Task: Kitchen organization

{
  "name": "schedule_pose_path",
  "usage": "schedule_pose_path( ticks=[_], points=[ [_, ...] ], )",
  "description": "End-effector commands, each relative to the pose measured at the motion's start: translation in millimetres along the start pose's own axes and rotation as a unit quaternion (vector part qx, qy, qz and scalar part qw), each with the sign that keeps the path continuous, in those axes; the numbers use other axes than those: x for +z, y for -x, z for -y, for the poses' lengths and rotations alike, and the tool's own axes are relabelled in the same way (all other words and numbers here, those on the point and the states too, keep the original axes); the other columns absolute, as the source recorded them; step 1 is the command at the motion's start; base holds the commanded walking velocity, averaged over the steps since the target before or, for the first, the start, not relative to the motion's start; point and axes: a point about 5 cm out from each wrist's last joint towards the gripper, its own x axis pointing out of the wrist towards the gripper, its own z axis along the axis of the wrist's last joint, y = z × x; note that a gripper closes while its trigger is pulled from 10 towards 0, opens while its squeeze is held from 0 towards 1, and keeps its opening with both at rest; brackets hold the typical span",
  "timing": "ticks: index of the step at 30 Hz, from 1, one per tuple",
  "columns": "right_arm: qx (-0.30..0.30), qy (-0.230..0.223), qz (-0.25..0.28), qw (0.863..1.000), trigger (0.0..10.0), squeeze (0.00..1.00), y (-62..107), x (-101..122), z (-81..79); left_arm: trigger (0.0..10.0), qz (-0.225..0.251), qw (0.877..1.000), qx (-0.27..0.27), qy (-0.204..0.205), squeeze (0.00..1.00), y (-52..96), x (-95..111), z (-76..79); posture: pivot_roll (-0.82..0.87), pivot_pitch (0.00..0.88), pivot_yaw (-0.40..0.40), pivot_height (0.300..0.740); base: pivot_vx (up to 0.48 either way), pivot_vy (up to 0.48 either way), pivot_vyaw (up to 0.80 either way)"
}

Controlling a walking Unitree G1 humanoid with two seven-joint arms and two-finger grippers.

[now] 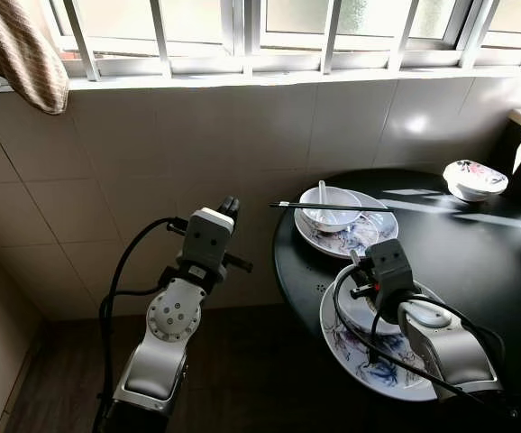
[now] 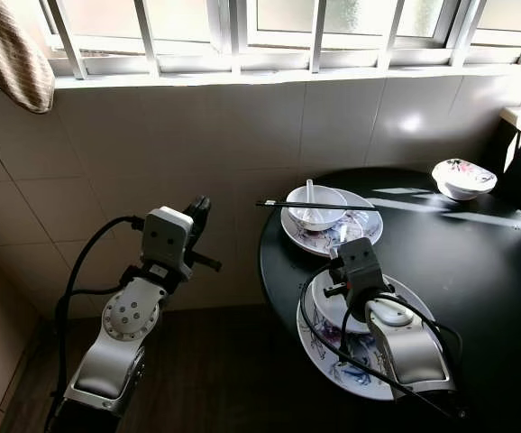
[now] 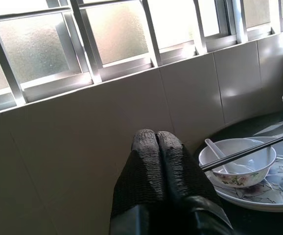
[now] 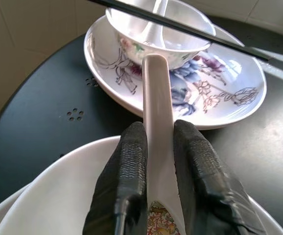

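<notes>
My right gripper (image 4: 158,129) is shut on a white ceramic spoon (image 4: 156,88), gripping its handle over a white bowl (image 4: 58,196). That bowl rests on a floral plate (image 1: 351,347) at the near edge of the round black table (image 1: 495,262). Just beyond stands a second floral plate (image 1: 369,236) carrying a bowl (image 1: 333,212) with another spoon (image 1: 322,191) inside and black chopsticks (image 1: 333,207) laid across its rim. My left gripper (image 1: 229,207) is shut and empty, raised in the air left of the table, facing the tiled wall.
A small floral bowl (image 1: 474,178) sits at the table's far right. A tiled wall (image 1: 152,162) with a barred window (image 1: 287,27) runs behind. A striped towel (image 1: 22,54) hangs at upper left. Dark wooden floor (image 1: 242,361) lies left of the table.
</notes>
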Motion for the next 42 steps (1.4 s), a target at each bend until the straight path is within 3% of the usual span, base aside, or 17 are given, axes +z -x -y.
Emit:
schedule_pose_path(
  ticks=[1, 10, 18, 25, 42],
  points=[
    [-0.031, 0.002, 0.053, 0.998, 0.0, 0.00, 1.9, 21, 7.5, 10.0, 0.004, 1.000, 0.001, -0.008, 0.00, -2.1, 1, -0.5, 0.07, 0.000, -0.016, 0.740, 0.000, 0.000, 0.00],
    [-0.064, -0.001, 0.136, 0.989, 0.0, 0.00, 8.1, 46, 8.4, 10.0, 0.003, 1.000, 0.001, -0.006, 0.00, -2.2, 0, -0.6, 0.07, 0.000, -0.014, 0.740, 0.000, 0.000, 0.00],
    [-0.081, -0.008, 0.232, 0.969, 0.0, 0.00, 15.6, 70, 5.6, 10.0, 0.003, 1.000, 0.004, -0.002, 0.00, -2.6, 0, -1.6, 0.07, 0.000, -0.012, 0.740, 0.000, 0.000, 0.00],
    [-0.092, 0.001, 0.243, 0.966, 0.0, 0.00, 17.1, 70, 2.6, 10.0, -0.010, 1.000, 0.013, 0.018, 0.00, -1.9, -4, -3.3, 0.08, 0.000, -0.015, 0.740, 0.000, 0.042, 0.00],
    [-0.094, 0.014, 0.295, 0.951, 0.0, 0.00, 22.3, 83, -3.3, 10.0, 0.000, 0.999, 0.025, 0.022, 0.00, -2.5, -1, -8.3, 0.08, 0.000, -0.013, 0.740, 0.000, 0.455, 0.80]
  ],
)
